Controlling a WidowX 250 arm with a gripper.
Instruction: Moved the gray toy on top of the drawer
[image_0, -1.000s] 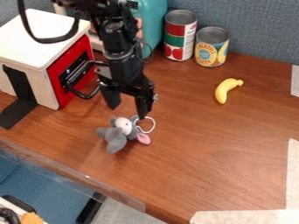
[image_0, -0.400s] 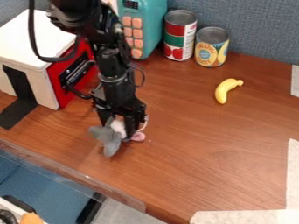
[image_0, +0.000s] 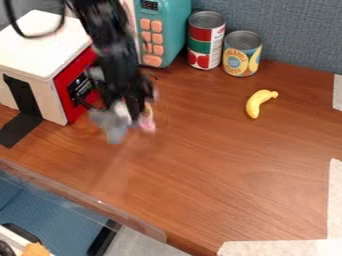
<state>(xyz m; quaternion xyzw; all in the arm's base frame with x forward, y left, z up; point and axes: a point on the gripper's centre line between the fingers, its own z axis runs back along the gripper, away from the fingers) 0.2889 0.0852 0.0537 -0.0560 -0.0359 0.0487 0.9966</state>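
Observation:
My gripper (image_0: 130, 112) is left of centre in the camera view, shut on the gray toy (image_0: 112, 124). The toy, gray with a white patch and a pink part, hangs from the fingers and is blurred. Both are in front of and just right of the drawer's red front. The drawer (image_0: 43, 45) is a box with a white top and a red front, standing at the upper left; the arm and gripper cover part of that front.
A teal toy (image_0: 167, 30) with pink buttons stands behind the arm. Right of it are a red and green can (image_0: 206, 40) and a yellow-labelled can (image_0: 242, 53). A yellow banana (image_0: 259, 103) lies on the wooden table (image_0: 227, 170). A clear strip edges the table's front left.
The gripper came down onto the gray toy and took hold of it. It has since moved up in the view with the toy, closer to the drawer's front.

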